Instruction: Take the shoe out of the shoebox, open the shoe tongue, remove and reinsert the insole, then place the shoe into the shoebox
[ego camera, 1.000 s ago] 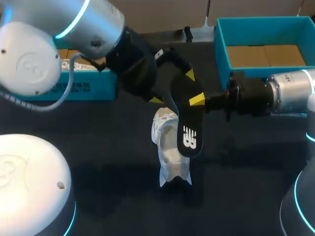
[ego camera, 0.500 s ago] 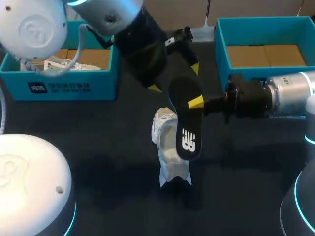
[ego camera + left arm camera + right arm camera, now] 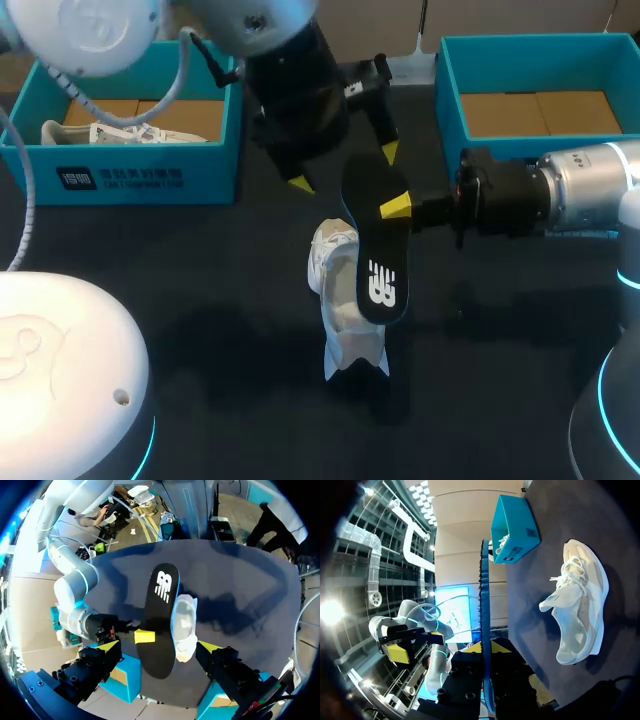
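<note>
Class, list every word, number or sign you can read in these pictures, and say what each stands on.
On the insole: a white logo mark, no readable words.
On the front of the shoebox: white print, too blurred to read.
No other text shows.

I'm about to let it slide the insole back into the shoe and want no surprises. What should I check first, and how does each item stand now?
1. Grip on the insole: ok, right gripper is shut on it near one end.
2. Clearance: ok, left gripper is open, fingers either side of the insole without touching.
3. Steadying of the shoe: not ok, it lies on the table with neither gripper on it.
4. Opening spread wide enough: cannot tell.
5. Space in the right shoebox: ok, bare bottom shows.
</note>
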`<state>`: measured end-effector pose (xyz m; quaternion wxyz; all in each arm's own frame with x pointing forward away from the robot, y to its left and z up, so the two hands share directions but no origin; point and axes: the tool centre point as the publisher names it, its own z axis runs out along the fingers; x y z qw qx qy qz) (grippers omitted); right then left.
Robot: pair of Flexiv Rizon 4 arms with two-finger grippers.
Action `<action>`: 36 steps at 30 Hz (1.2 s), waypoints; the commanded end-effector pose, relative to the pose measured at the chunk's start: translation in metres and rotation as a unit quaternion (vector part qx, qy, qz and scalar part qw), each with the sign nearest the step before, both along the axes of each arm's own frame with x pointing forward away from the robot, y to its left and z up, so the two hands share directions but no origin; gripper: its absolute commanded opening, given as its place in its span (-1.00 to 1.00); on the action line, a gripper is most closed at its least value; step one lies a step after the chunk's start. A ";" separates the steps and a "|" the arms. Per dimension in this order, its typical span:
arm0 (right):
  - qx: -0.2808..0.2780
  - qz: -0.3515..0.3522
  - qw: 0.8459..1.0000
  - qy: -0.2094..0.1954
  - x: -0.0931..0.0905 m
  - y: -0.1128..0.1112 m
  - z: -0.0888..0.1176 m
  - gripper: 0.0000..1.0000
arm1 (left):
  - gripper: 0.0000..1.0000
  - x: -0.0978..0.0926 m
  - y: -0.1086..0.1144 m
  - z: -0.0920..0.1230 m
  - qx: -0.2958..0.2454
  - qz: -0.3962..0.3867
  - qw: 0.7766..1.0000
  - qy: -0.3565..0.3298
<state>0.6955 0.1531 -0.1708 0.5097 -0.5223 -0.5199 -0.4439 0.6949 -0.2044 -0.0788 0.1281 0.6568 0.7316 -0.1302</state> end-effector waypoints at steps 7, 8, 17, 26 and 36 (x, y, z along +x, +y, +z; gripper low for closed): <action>0.001 0.006 1.000 0.003 0.002 0.005 -0.003 -1.00 | 1.00 0.004 -0.006 0.004 0.133 -0.039 0.990 0.010; 0.002 0.006 1.000 0.003 0.002 0.005 -0.003 -1.00 | 1.00 0.004 -0.007 0.004 0.137 -0.038 0.990 0.008; 0.001 0.011 1.000 0.004 0.004 0.005 -0.003 -1.00 | 1.00 0.011 -0.012 0.000 0.155 -0.029 0.987 -0.004; -0.001 0.011 1.000 0.003 0.005 0.004 -0.001 -1.00 | 1.00 0.014 -0.016 -0.005 0.150 -0.024 0.988 -0.001; 0.000 0.004 1.000 0.003 0.003 0.003 -0.002 -1.00 | 1.00 0.014 -0.015 -0.006 0.142 -0.022 0.990 -0.002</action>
